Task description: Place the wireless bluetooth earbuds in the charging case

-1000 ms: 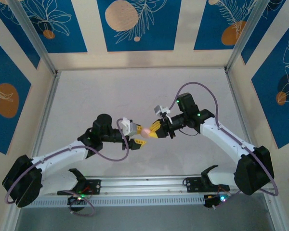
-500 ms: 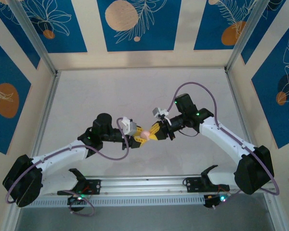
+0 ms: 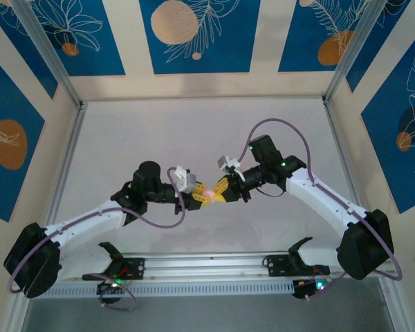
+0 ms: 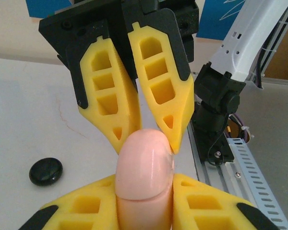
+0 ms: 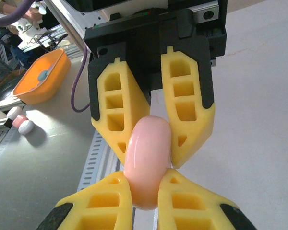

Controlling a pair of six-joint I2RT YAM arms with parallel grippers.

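I have the smooth pale pink capsule-shaped charging case (image 4: 145, 167) pinched between both my hands, held up off the white worktop (image 4: 29, 105) roughly midway between my two arms. My left hand (image 3: 202, 196) is closed on the near end of it, its yellow fingers pressed to either side. My right hand (image 3: 223, 191) comes in from the opposite direction and is clamped on the far end, fingertips touching the rounded nose. The case's long axis runs straight along the line from one hand to the other, so each hand meets it end-on and neither is nearer than the other. Both pairs of fingers squeeze across the same two flanks. I see no open lid from my wrist views, so I judge the case to be closed. The next move turns on that axis: one hand must keep its end fixed while the other works the opposite end open. A small glossy black round disc (image 4: 45, 171) lies on the worktop below and to the left of my left hand, well apart from the case.
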